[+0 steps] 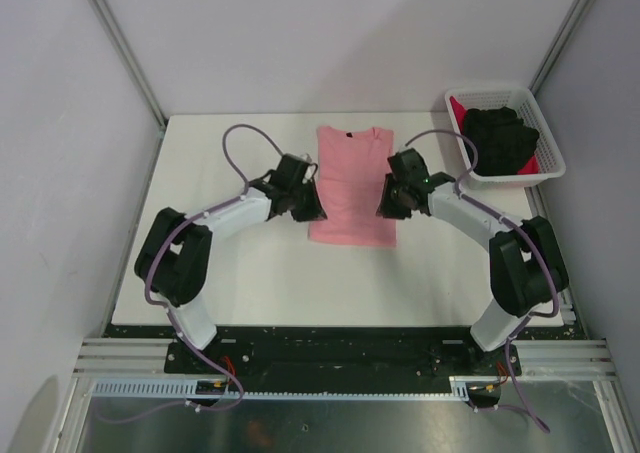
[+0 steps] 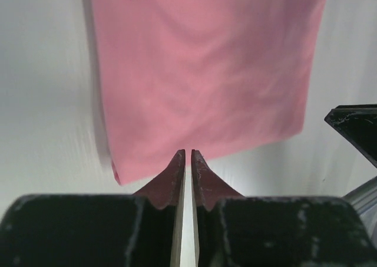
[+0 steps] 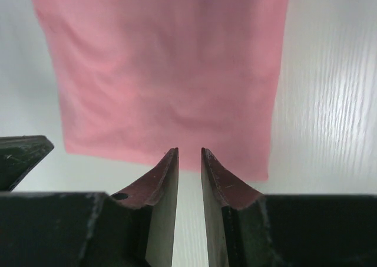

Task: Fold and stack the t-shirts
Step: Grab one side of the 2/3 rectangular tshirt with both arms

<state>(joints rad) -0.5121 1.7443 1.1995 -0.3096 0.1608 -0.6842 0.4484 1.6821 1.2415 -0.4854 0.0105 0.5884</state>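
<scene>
A salmon-pink t-shirt (image 1: 352,185) lies flat on the white table (image 1: 250,283), its sleeves folded in so it forms a long rectangle with the dark neck label at the far end. My left gripper (image 1: 308,204) hovers at the shirt's left edge near the hem. Its jaws stand a narrow slit apart with only table showing between them (image 2: 188,152). My right gripper (image 1: 391,201) sits at the shirt's right edge, jaws a little wider and empty (image 3: 189,150). In both wrist views the pink cloth (image 2: 206,72) (image 3: 165,72) lies just beyond the fingertips.
A white lattice basket (image 1: 545,123) stands at the back right corner, holding a crumpled black t-shirt (image 1: 498,133) over a bright red one (image 1: 458,106). Grey walls with metal posts close in the table on three sides.
</scene>
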